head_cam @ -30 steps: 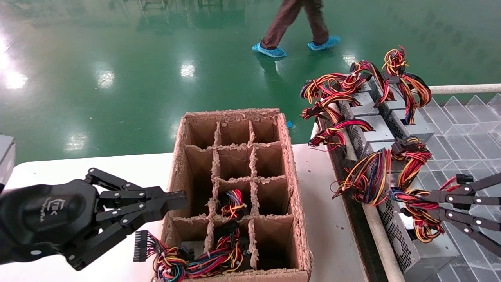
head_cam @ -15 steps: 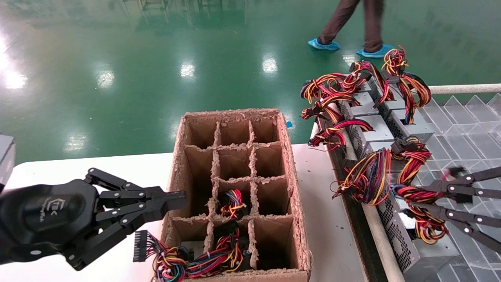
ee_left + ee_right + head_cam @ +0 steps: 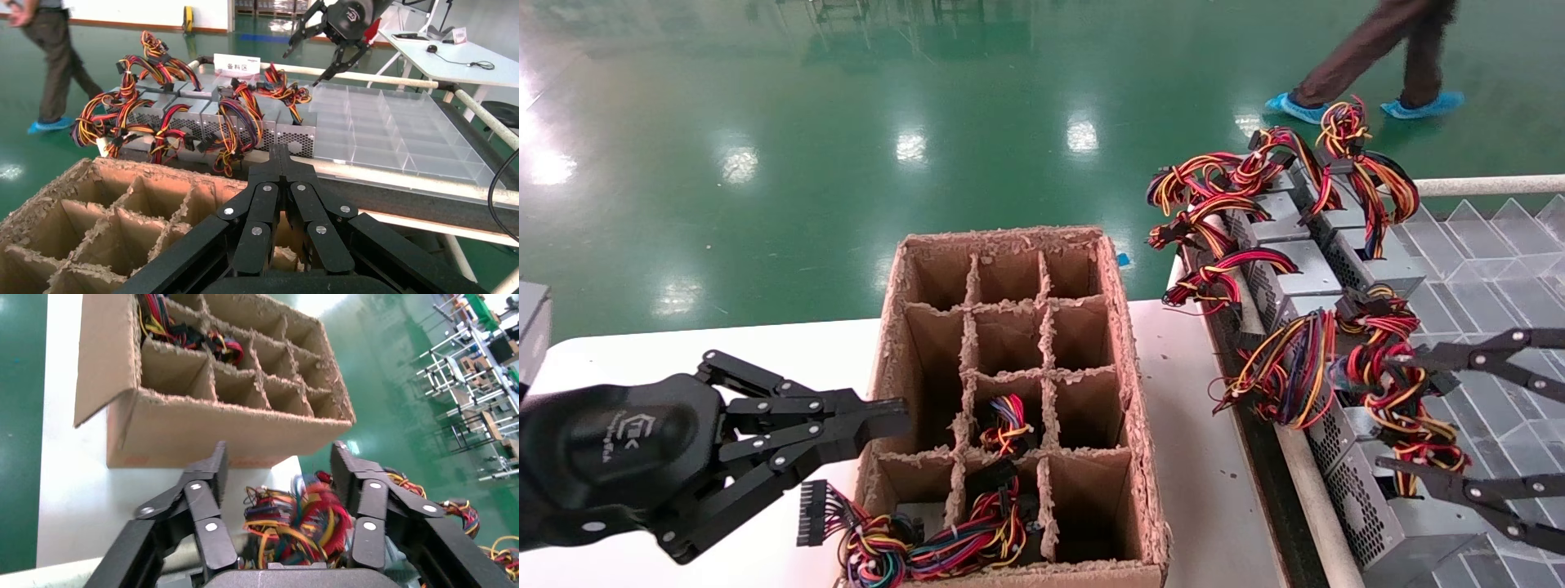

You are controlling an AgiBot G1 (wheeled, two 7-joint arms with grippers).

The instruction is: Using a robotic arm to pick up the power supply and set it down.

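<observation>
Power supply (image 3: pixel 1369 510), a grey perforated box, lies at the lower right of the head view, nearest in a row on a rack, its wire bundle (image 3: pixel 1397 400) on top. The right gripper (image 3: pixel 1397 412) is spread wide around that bundle, holding nothing. Closing here would likely pinch only wires, so the box could slip or drag its neighbours. The left gripper (image 3: pixel 891 420), fingers together, is parked at lower left beside the cardboard carton (image 3: pixel 1144 457).
</observation>
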